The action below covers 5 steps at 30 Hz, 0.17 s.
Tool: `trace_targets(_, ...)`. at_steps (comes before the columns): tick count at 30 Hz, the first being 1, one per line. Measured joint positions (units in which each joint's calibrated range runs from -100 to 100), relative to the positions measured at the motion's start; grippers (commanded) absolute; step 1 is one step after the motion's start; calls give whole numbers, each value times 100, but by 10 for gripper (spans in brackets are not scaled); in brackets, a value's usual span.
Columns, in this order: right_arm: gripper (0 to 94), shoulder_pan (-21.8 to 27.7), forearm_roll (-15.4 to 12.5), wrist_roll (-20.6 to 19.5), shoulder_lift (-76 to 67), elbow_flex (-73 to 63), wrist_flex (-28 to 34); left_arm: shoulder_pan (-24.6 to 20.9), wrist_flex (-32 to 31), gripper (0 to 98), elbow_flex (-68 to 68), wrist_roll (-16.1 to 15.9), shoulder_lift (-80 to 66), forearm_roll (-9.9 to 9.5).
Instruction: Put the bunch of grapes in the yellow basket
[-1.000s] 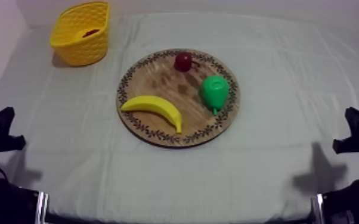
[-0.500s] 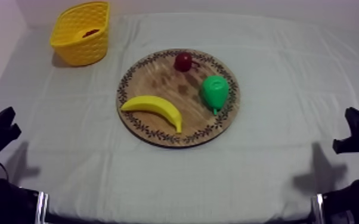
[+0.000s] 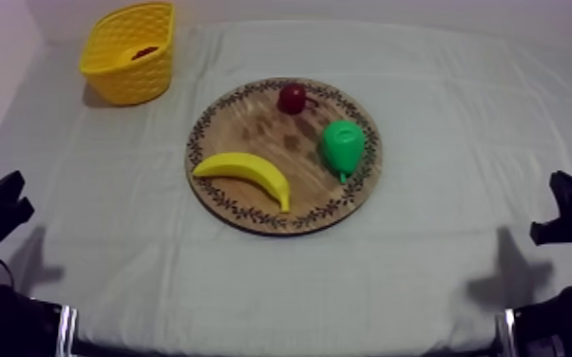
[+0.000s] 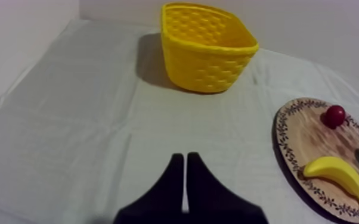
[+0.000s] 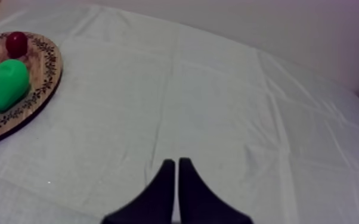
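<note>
While the wooden board (image 3: 252, 123) bears banana (image 3: 247, 173) at seven o'clock, pear (image 3: 342, 145) at three and small red fruit (image 3: 292, 97) at twelve, the yellow basket (image 3: 128, 81) at its ten o'clock holds a dark shape, likely the bunch of grapes (image 3: 143, 53). We judge the task done, no move due; left gripper (image 4: 184, 173) and right gripper (image 5: 176, 179) lie pinched together, empty.
</note>
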Motion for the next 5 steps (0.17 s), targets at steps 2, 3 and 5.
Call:
trace_targets(2, 5, 0, 0, 0, 0, 0, 0, 0, 0, 0, 0, 2, 0, 0)
trace_targets(3, 5, 0, 0, 0, 0, 0, 0, 0, 0, 0, 0, 5, 0, 0)
trace_targets(5, 5, 0, 0, 0, 0, 0, 0, 0, 0, 0, 0, 4, 0, 0)
